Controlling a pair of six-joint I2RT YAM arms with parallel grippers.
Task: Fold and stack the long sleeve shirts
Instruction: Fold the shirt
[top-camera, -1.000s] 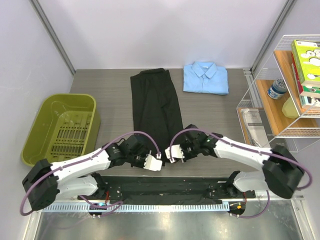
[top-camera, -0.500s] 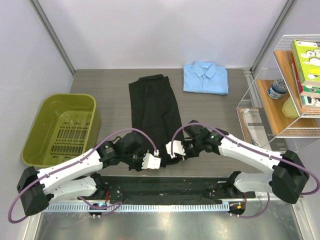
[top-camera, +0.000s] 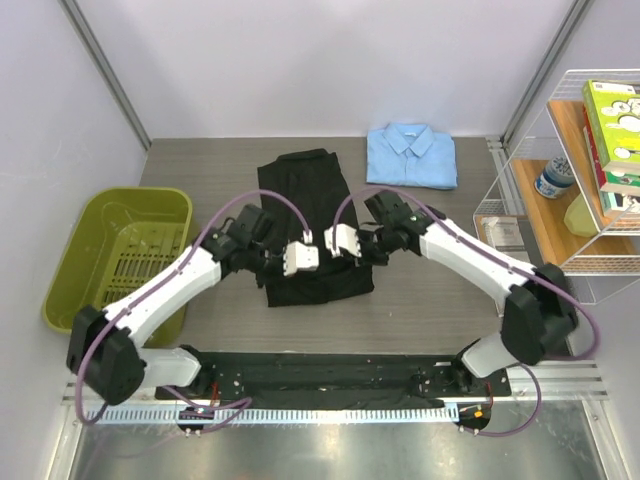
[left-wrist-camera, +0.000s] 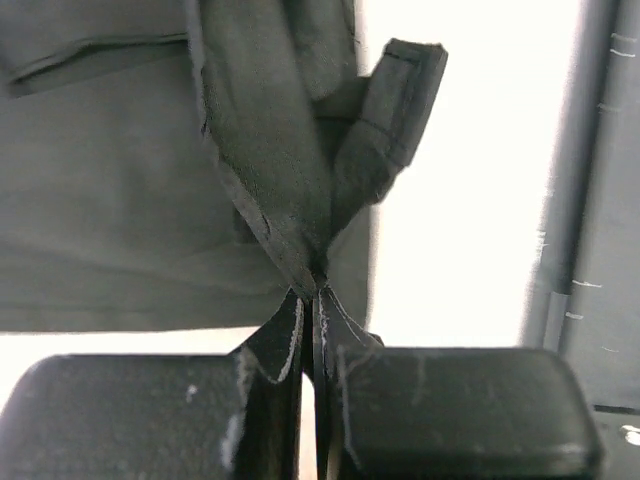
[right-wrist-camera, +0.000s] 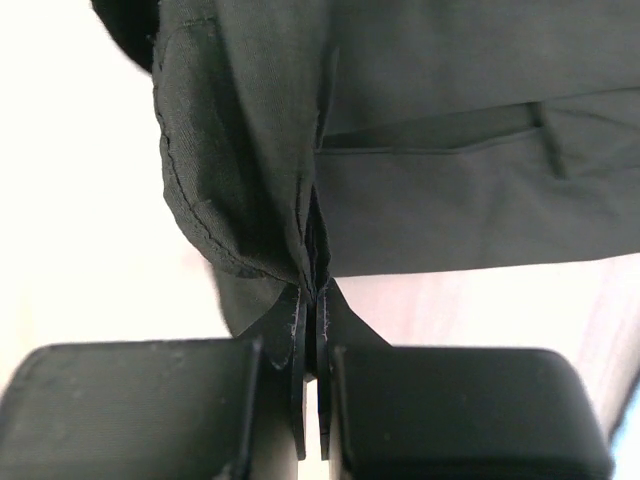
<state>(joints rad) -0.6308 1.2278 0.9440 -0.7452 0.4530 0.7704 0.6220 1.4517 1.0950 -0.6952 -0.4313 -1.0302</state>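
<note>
From above, the left gripper and right gripper hold the black shirt by its near hem. The hem is raised over the shirt's body at mid-table, probably to fold it in half. The blue shirt lies folded at the far edge.

Left wrist: the jaws are clamped tight on a pinch of black cloth. Right wrist: the same.

The black shirt lies partly doubled mid-table; the light blue shirt lies folded farther back.
</note>
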